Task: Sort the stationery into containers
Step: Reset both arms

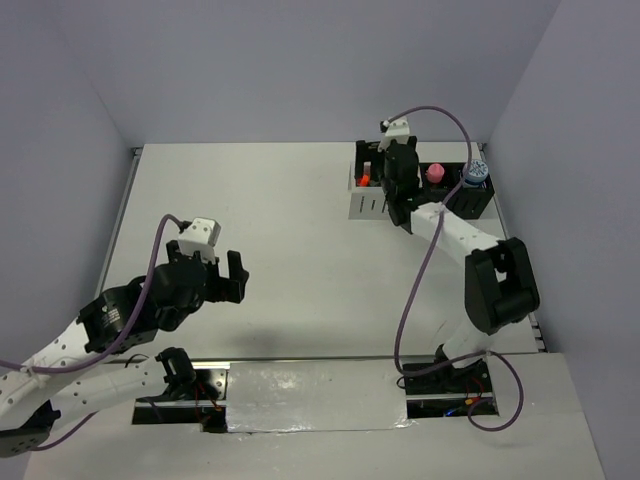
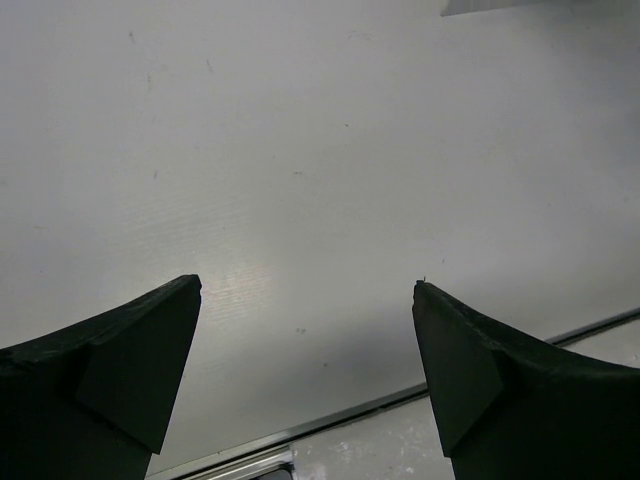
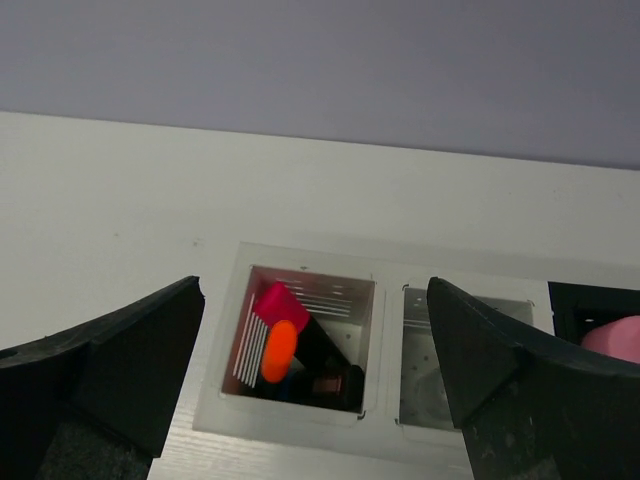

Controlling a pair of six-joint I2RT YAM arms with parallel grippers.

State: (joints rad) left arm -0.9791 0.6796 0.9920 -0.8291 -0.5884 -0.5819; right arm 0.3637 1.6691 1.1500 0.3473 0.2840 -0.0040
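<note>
Four containers stand in a row at the back right. The left white box (image 1: pixel 365 203) holds highlighters with pink (image 3: pixel 280 303) and orange (image 3: pixel 278 350) caps. My right gripper (image 1: pixel 393 182) hovers open and empty over the first two boxes, hiding most of the second white box (image 3: pixel 440 365), whose contents are unclear. A black box (image 1: pixel 437 187) holds the pink-capped bottle (image 1: pixel 435 172). The far black box (image 1: pixel 480 200) holds a blue roll (image 1: pixel 476 170). My left gripper (image 1: pixel 235 278) is open and empty high over bare table at the near left; its open jaws also show in the left wrist view (image 2: pixel 306 283).
The grey back wall stands close behind the boxes and the right wall beside the last box. A metal strip (image 2: pixel 330 418) runs along the table's near edge. Purple cables loop from both arms.
</note>
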